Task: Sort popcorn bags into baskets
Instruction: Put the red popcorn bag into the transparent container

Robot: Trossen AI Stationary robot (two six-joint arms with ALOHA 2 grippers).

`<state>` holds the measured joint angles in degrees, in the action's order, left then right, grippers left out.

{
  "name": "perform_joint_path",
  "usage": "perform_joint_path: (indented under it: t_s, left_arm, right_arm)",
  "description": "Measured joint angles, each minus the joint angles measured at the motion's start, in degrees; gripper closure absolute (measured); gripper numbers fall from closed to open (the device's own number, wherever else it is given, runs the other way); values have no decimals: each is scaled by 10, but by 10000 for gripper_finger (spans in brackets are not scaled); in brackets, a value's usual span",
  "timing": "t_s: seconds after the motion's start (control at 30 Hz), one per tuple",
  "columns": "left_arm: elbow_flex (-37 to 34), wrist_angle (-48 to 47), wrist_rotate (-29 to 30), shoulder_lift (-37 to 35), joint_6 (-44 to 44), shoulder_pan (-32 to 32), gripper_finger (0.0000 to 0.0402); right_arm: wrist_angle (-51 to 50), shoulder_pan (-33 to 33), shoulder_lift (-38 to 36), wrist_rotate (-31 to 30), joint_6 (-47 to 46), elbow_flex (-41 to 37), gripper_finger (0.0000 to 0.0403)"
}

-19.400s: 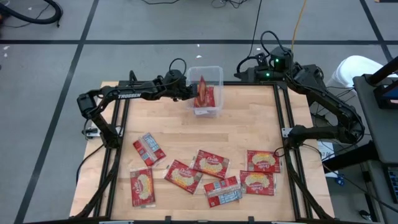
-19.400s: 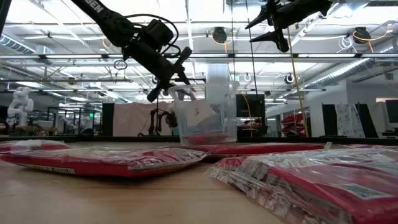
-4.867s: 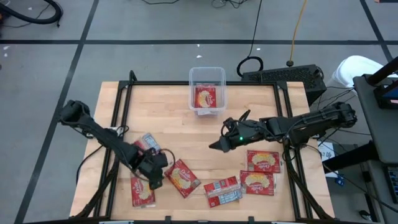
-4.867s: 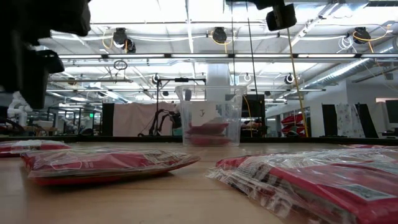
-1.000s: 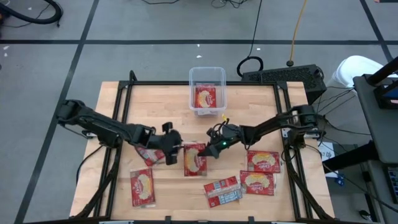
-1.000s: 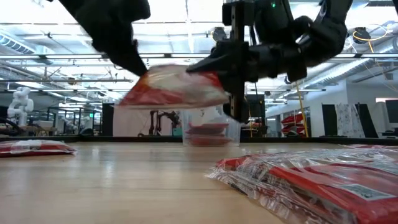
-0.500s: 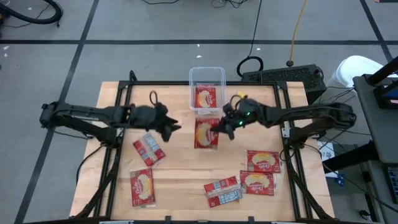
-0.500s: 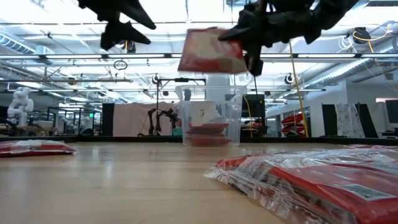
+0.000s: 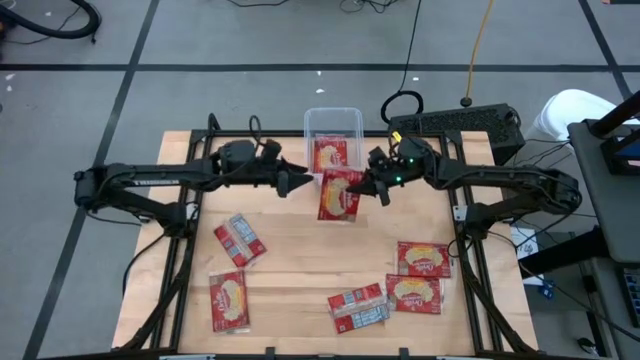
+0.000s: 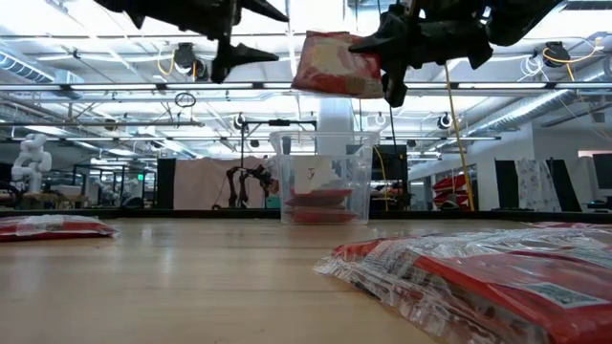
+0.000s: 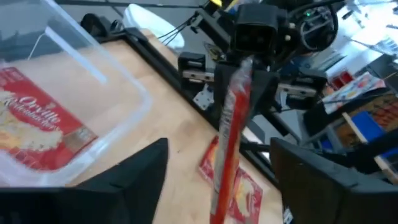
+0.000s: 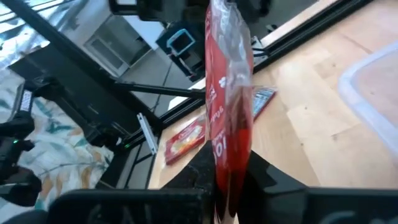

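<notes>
Two arms: both reach over the far middle of the wooden table (image 9: 290,245), meeting just in front of the clear basket (image 9: 332,121).
Right end effector (image 9: 372,187): clamped on one edge of a red popcorn bag (image 9: 339,194), holding it in the air just in front of the basket.
Left end effector (image 9: 299,183): fingers spread wide, gripping nothing, just beside the opposite edge of the held bag.
Basket contents: at least two red packets stacked flat inside.
Loose packets: five more red bags (image 9: 415,258) lie on the near half of the table, some showing grey-white backs.
</notes>
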<state>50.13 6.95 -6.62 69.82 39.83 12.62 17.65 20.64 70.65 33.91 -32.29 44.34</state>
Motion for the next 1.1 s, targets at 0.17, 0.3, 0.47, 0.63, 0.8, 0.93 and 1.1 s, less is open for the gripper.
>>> perform_joint_path:
  t_s: [0.17,0.3,0.47,0.63,0.8,0.93,1.1]
  left_arm:
    - [8,44,-21,43,4,4,89]
    - [40,43,-17,80,-41,1,102]
    - [82,36,-10,129,-57,11,135]
    - [120,38,-42,160,-62,23,166]
    - [132,34,-98,172,-84,37,223]
    - [132,31,-132,172,-85,49,287]
    - [132,32,-150,172,-103,67,360]
  right_arm:
    - [0,15,0,26,17,0,383]
    - [-1,23,0,39,18,0,383]
    - [-4,27,0,39,23,0,383]
    - [-8,27,0,38,31,0,383]
    - [-8,34,0,36,34,0,383]
    - [-8,43,0,11,31,0,383]
    - [-7,49,0,5,30,0,383]
